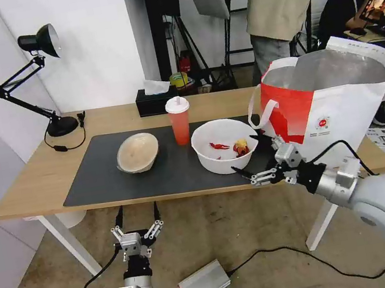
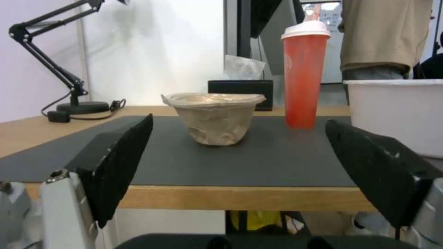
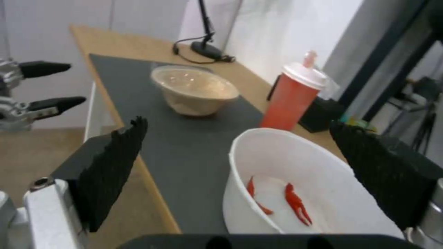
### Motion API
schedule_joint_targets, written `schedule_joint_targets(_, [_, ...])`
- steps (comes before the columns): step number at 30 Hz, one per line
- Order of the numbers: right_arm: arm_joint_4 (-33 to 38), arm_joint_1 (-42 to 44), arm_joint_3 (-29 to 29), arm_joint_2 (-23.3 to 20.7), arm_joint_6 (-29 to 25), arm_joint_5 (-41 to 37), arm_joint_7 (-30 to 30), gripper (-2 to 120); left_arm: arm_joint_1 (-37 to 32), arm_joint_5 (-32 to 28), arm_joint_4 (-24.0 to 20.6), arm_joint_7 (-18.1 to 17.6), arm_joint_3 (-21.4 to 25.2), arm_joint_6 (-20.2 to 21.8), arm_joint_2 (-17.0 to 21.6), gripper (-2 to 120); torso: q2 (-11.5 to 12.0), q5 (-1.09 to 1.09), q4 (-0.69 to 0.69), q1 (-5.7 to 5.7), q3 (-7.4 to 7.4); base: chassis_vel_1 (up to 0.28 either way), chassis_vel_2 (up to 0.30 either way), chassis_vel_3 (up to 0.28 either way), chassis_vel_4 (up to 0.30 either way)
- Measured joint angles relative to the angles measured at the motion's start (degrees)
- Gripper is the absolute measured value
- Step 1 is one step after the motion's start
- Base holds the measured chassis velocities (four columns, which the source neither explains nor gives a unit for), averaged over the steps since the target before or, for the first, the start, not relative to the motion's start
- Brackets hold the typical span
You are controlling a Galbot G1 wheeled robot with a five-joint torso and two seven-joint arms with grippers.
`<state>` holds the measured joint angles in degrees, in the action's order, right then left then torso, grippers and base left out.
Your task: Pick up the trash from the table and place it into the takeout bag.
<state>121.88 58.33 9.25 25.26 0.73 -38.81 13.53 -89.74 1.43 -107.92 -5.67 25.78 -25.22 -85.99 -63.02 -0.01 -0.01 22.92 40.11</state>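
Two bowls (image 1: 224, 145) (image 1: 137, 152), one red cup (image 1: 179, 119), one takeout bag (image 1: 336, 97); two pincers (image 1: 136, 212) (image 1: 248, 154), both spread apart.

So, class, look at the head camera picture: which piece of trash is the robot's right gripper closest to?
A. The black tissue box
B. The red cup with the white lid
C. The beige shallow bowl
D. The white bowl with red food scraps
D: the right gripper, fingers spread open, sits at the near right rim of the white bowl, while the red cup and beige bowl stand farther to its left.
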Motion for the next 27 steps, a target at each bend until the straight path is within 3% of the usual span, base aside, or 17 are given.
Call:
schedule_joint_targets(11, [-4.65,-11.62,-11.84,-0.60,1.07,-1.36,1.82,100,0.31,-0.25,1.34,0.29,0.52,-0.78,0.08,100,0.00,0.01,0.01,0.00,0.00,0.000,0.000,0.000,0.000])
schedule_joint_targets(27, [-10.46,-25.59,-23.95,0.45,2.19,-3.38,2.64,100,1.45,-0.44,3.65,0.54,0.11,-1.11,0.01,100,0.01,0.01,0.00,0.00,0.00,0.000,0.000,0.000,0.000])
